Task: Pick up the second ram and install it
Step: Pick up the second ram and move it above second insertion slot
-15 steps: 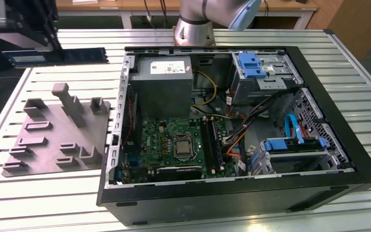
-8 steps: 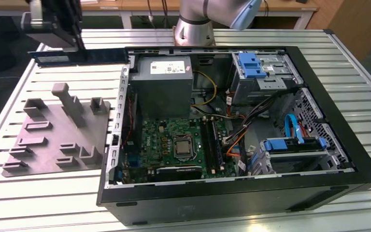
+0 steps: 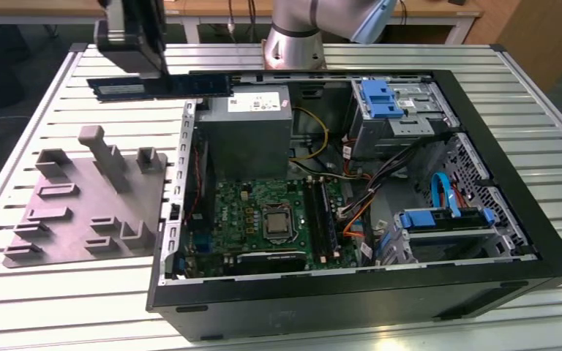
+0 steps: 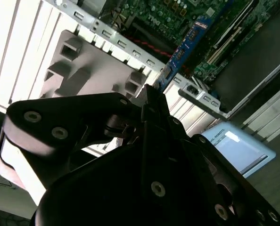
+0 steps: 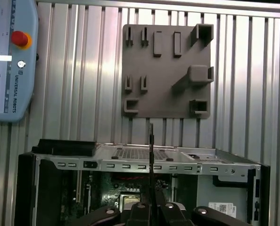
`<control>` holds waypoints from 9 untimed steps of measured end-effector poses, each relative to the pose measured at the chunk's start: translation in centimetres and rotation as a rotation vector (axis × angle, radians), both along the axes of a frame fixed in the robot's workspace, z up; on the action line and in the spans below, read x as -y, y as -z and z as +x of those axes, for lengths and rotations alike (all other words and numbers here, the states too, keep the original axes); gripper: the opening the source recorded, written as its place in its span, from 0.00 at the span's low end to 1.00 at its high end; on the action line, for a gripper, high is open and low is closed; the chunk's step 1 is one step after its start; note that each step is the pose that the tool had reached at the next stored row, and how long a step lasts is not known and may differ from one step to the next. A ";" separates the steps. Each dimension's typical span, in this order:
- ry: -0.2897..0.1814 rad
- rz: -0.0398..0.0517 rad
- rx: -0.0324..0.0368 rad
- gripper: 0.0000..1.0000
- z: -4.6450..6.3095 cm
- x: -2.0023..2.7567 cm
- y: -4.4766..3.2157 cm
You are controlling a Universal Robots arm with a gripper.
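Exterior view: the second ram [image 3: 164, 86] is held level in the air above the far rim of the computer case [image 3: 359, 300], at the corner toward the exterior view's left. Its pale-labelled end juts out beyond the case and its other end reaches in over it. The gripper [image 3: 149, 72] is closed narrowly on the stick near its middle, from above. The pick-up is therefore judged done and the carry toward the motherboard [image 3: 261, 212] inside the case to be in hand. Seating it would call for the stick to be lined up edge-down with a free slot and pressed in squarely. In the second wrist view, the ram [image 4: 189, 37] is seen running straight out from between the closed fingers of the gripper [image 4: 152, 99], over the case's metal rim [image 4: 196, 94], with the grey holder block [image 4: 93, 70] just outside the case. In the first wrist view, the ram [image 5: 151, 150] is seen edge-on as a thin line rising from the gripper [image 5: 151, 209], crossing the case wall [image 5: 130, 153]; the holder block [image 5: 168, 70] lies beyond the case.
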State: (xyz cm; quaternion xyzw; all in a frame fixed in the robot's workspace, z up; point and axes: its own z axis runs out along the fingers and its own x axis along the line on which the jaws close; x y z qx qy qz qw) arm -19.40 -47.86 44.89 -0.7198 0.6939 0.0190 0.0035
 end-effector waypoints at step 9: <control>0.000 0.0000 -0.0004 0.14 4.1 -0.01 0.12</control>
